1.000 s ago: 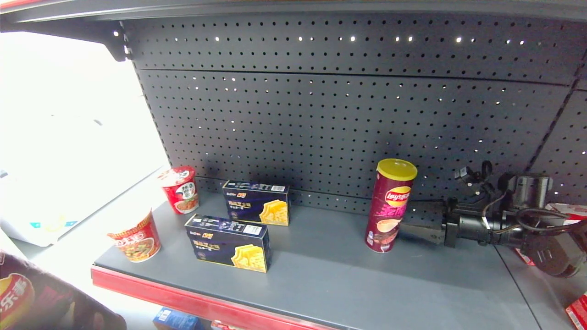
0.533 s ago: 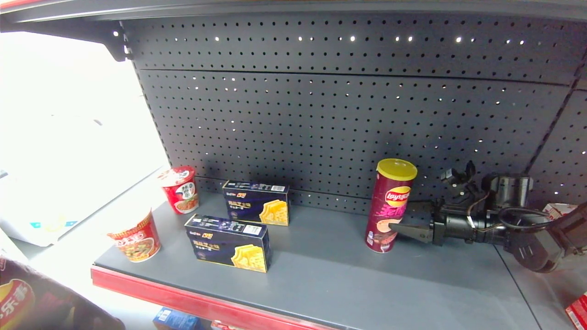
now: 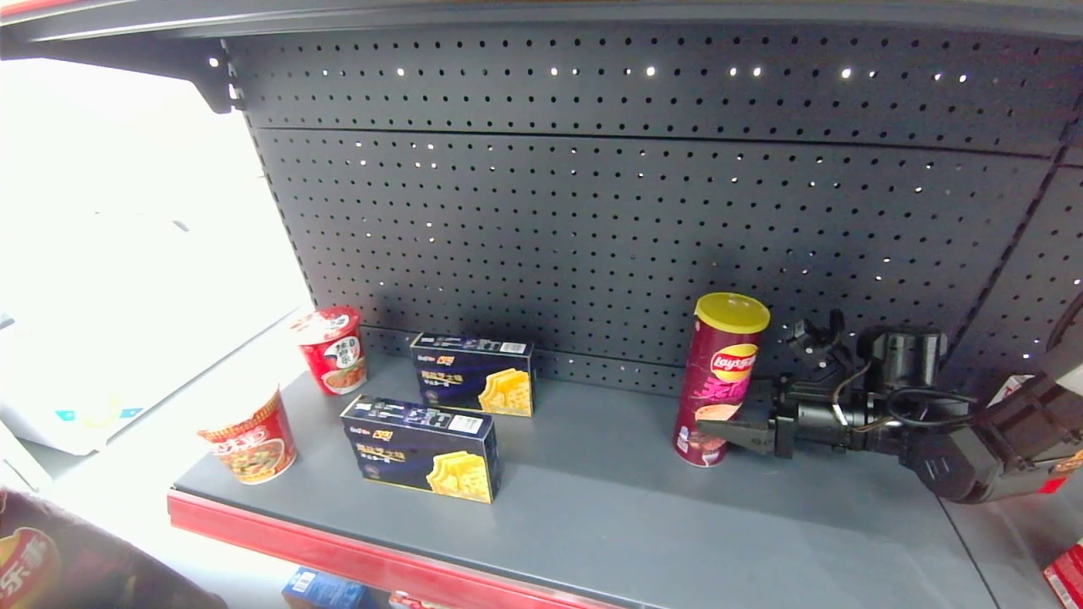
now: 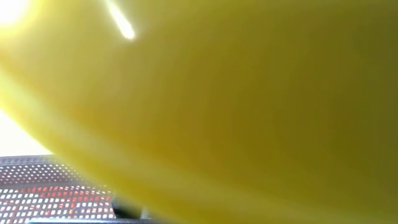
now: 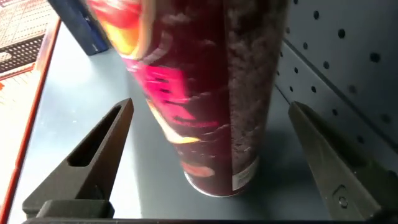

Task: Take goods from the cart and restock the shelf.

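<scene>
Shop, retail aisle. Dark steel gondola shelf (image 3: 592, 516) with perforated back panel (image 3: 592, 211) and red front strip (image 3: 338, 551). Packaged snacks faced outward: instant noodle cups (image 3: 332, 349) at left, dark blue boxes (image 3: 420, 448) beside them, upright crisp canister (image 3: 719, 381) at right. Boxed stock (image 3: 326, 589) on tier below.

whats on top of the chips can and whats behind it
A yellow lid caps the chips can. Behind it stands the perforated back panel; the patch directly behind it is hidden, as are the can's contents.

Noodle cups (image 3: 332, 349), dark blue boxes (image 3: 420, 448), white container (image 3: 85, 397)
</scene>
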Robot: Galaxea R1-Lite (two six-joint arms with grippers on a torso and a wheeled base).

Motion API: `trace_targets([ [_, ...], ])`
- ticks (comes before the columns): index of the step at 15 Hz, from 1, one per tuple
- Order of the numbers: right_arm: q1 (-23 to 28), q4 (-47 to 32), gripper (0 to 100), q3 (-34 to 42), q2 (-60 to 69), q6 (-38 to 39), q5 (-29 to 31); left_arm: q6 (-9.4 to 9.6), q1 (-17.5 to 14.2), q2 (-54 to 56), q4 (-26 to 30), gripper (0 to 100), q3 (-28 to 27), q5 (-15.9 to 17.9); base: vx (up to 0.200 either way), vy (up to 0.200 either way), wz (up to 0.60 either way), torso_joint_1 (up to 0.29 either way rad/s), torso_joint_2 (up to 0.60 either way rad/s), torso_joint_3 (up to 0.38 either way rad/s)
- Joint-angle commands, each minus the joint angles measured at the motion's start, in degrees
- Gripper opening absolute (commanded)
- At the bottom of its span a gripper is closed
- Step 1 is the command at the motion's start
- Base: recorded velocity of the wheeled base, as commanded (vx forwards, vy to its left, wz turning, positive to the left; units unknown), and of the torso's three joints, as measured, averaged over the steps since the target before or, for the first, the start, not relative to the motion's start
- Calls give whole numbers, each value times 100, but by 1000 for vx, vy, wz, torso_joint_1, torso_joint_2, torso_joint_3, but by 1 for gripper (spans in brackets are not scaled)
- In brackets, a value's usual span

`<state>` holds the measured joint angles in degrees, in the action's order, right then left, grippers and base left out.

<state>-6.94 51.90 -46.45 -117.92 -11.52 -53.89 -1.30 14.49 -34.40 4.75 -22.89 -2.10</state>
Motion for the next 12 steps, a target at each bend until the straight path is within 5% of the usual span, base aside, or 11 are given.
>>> trace_targets([
  [1, -27, 14, 100, -84, -152, 1, 2, -1, 1, 30, -1, 0, 4, -1, 0, 0, 0, 0, 0, 0],
  [4, -89, 84, 100, -145, -240, 1, 2, -1, 1, 30, -1, 0, 4, -1, 0, 0, 0, 0, 0, 0],
  [5, -97, 137, 0, -145, -267, 18, 28, -1, 1, 30, -1, 0, 4, -1, 0, 0, 0, 0, 0, 0],
  [12, -141, 154, 0, 66, 111, 18, 213, -10, 1, 109, -10, 0, 206, -10, 0, 0, 0, 0, 0, 0],
])
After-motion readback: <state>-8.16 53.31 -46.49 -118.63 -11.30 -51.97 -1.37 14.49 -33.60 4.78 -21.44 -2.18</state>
